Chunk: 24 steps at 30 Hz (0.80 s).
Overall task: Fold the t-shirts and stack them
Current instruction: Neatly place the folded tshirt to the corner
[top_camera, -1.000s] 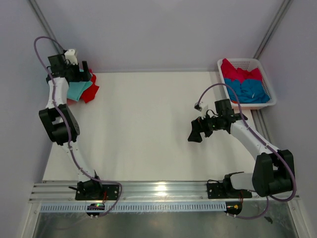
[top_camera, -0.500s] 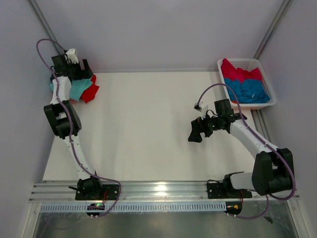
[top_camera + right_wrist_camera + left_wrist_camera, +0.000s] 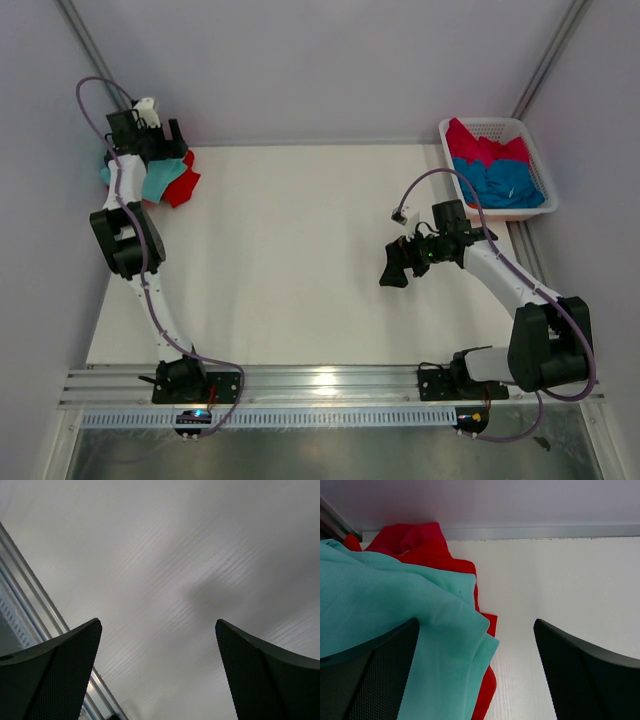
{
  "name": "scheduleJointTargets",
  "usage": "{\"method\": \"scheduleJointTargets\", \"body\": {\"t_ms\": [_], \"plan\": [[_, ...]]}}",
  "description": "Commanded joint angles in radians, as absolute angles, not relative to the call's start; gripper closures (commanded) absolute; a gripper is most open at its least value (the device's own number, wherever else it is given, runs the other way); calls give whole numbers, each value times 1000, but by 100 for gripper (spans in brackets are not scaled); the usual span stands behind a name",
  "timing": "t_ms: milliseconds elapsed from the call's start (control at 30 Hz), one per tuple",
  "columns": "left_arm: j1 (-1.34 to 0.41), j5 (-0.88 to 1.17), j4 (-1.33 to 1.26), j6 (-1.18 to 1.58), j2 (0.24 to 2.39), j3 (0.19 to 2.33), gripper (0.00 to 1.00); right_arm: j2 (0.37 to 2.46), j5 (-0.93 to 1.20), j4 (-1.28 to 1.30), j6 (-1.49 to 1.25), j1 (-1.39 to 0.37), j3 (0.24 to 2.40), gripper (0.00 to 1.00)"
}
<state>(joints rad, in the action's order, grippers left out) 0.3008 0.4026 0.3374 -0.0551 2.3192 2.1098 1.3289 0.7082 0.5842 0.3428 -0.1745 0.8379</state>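
My left gripper (image 3: 477, 675) spread at teal t-shirt (image 3: 395, 600) edge — I risk snagging red t-shirt (image 3: 435, 555) beneath; right gripper (image 3: 395, 268) spread, empty.

I see the mint-teal t-shirt (image 3: 395, 615) and red t-shirt (image 3: 427, 555) as soft, matt cloth. The bench (image 3: 580, 580) looks white, matt and finely ribbed. My left fingers (image 3: 585, 680) are black with a fine mesh texture. The basket (image 3: 484, 122) is white slatted plastic.

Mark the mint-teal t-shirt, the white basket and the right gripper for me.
mint-teal t-shirt (image 3: 395, 605): left wrist view, middle of its cloth.
white basket (image 3: 485, 121): top external view, far rim.
right gripper (image 3: 392, 266): top external view, midway between fingertips.
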Motion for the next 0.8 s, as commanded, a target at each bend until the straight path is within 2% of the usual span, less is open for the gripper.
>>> {"method": "scheduleJointTargets", "body": {"t_ms": [0, 233, 533, 767], "plan": [[301, 371, 267, -55, 2266, 2085, 1, 1322, 709, 574, 360, -170, 850, 0], [302, 238, 225, -9, 2301, 2066, 1, 1321, 704, 569, 359, -172, 853, 1], [301, 268, 250, -21, 2234, 2046, 1, 1284, 681, 557, 359, -170, 857, 1], [295, 511, 325, -23, 2005, 1987, 1, 1241, 675, 540, 348, -170, 854, 1]]}}
